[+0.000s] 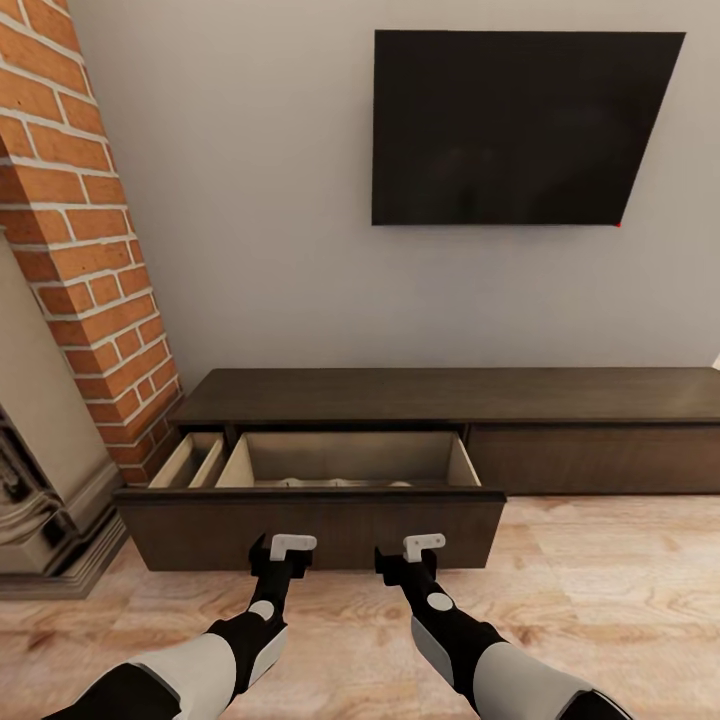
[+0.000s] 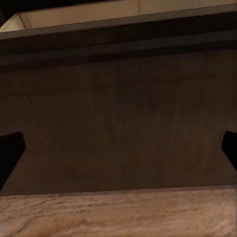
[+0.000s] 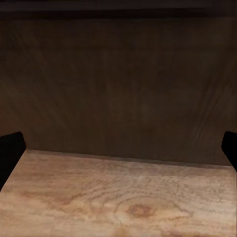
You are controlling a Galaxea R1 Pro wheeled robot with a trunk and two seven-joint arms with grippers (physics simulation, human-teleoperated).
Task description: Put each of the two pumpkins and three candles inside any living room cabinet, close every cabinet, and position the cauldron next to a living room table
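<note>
No writing or labels can be read anywhere. From the head view, the long dark-brown cabinet (image 1: 440, 395) stands against a pale wall under a black television (image 1: 515, 125), its left drawer (image 1: 310, 525) pulled out. Pale rounded tops, too hidden to identify, peek above the drawer's front edge. The left gripper (image 1: 283, 552) and right gripper (image 1: 412, 556) sit close to the drawer front, both spread wide and holding nothing. Both wrist views show the dark front above the wooden floor (image 3: 118, 202).
</note>
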